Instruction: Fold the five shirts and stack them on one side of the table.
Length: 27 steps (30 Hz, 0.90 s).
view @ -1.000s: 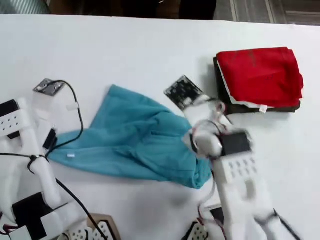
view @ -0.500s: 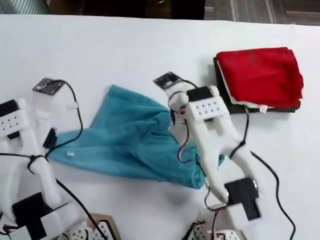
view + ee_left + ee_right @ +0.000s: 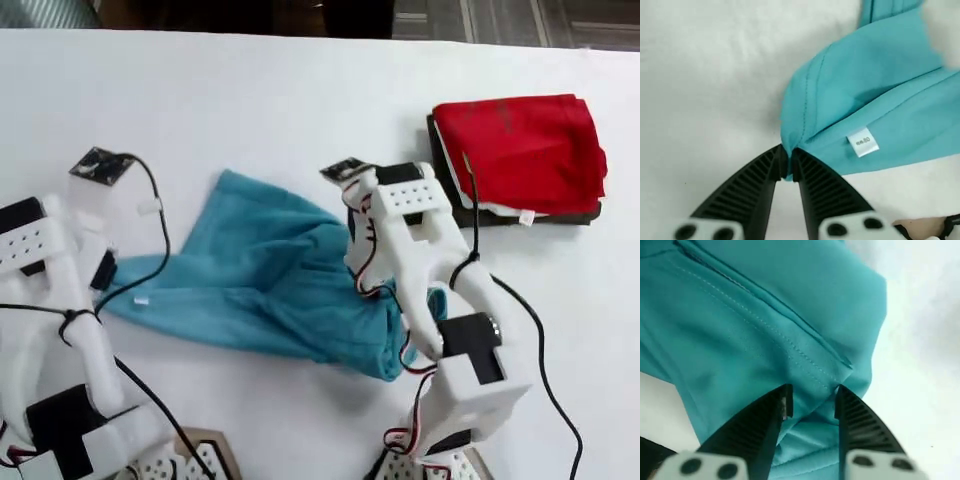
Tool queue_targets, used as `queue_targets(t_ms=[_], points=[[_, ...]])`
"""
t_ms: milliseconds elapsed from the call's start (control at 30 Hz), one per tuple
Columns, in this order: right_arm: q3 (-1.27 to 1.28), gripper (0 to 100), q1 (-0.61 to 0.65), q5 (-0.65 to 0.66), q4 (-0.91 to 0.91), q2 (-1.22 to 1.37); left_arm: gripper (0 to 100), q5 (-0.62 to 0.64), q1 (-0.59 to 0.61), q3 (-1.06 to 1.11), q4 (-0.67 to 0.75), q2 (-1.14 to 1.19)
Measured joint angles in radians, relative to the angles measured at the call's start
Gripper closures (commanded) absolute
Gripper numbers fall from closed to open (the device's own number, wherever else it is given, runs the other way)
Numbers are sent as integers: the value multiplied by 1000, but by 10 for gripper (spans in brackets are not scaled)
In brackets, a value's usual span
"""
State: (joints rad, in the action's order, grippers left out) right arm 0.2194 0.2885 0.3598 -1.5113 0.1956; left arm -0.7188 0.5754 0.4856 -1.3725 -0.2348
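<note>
Where the left arm stands by the table's left edge, the left gripper is clamped tight on a hemmed corner of the teal shirt, with a small white label just beside the pinch. The shirt lies crumpled across the middle of the table, toward the near edge. Over its right end the right gripper points down into the cloth, its jaws a narrow way apart with a stitched ridge of fabric bunched between them. Near the right edge sits a stack of folded shirts, a red shirt on top, apart from the teal one.
</note>
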Motion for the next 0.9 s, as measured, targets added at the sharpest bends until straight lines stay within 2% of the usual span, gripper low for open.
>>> queue_targets(t_ms=[600,667,733,900], points=[[-2,859,-43,0,95,77,973,0,-5,0,-12,0],[-2,898,-43,0,95,78,973,0,-5,0,-12,0],[-2,986,-43,0,100,78,973,0,-5,0,-12,0],[-46,978,-43,0,106,74,973,0,-5,0,-12,0]])
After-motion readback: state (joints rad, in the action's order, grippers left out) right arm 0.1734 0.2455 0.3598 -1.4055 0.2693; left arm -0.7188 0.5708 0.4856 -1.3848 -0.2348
